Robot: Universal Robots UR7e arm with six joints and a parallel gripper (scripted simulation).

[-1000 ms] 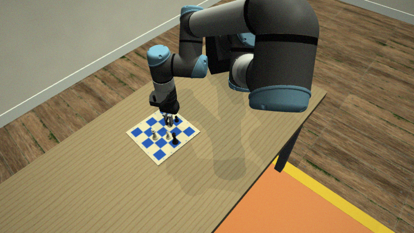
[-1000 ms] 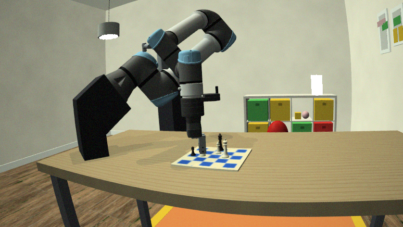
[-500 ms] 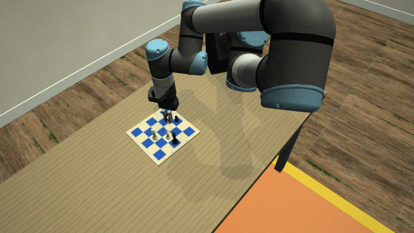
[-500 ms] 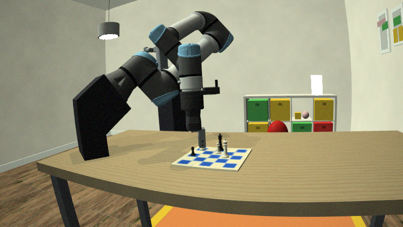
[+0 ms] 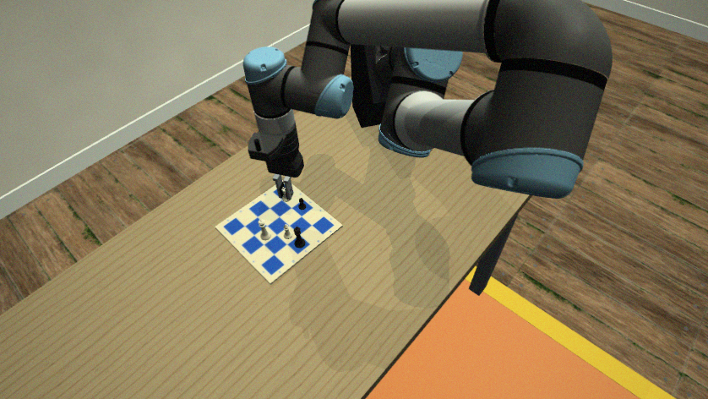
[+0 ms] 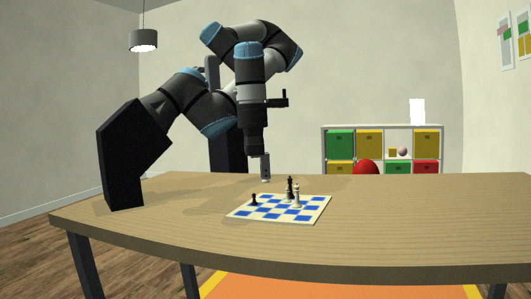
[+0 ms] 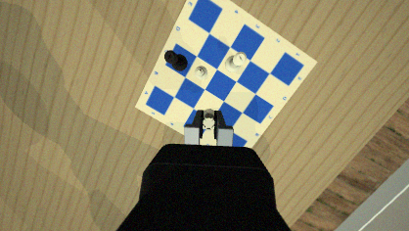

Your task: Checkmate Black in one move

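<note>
The blue and cream chessboard [image 5: 272,264] [image 6: 302,218] [image 7: 286,69] lies on the wooden table. My gripper [image 5: 284,193] [image 6: 265,175] [image 7: 208,118] is shut on a small white piece [image 6: 265,180] [image 7: 208,115] and holds it in the air above the board's far edge. On the board stand a tall white piece [image 5: 264,230] [image 6: 296,196] [image 7: 236,61], a smaller white piece [image 5: 286,231] [image 6: 287,194] [image 7: 200,72], a tall black piece [image 5: 298,237] [image 6: 289,187] [image 7: 176,60] and a black pawn [image 5: 302,203] [image 6: 254,199]. All stand upright. The pawn is hidden in the wrist view.
The arm's dark base block [image 6: 126,156] stands on the table to the left of the board. A shelf with coloured boxes [image 6: 383,148] stands against the back wall. The table's right edge [image 5: 495,237] drops to an orange floor mat.
</note>
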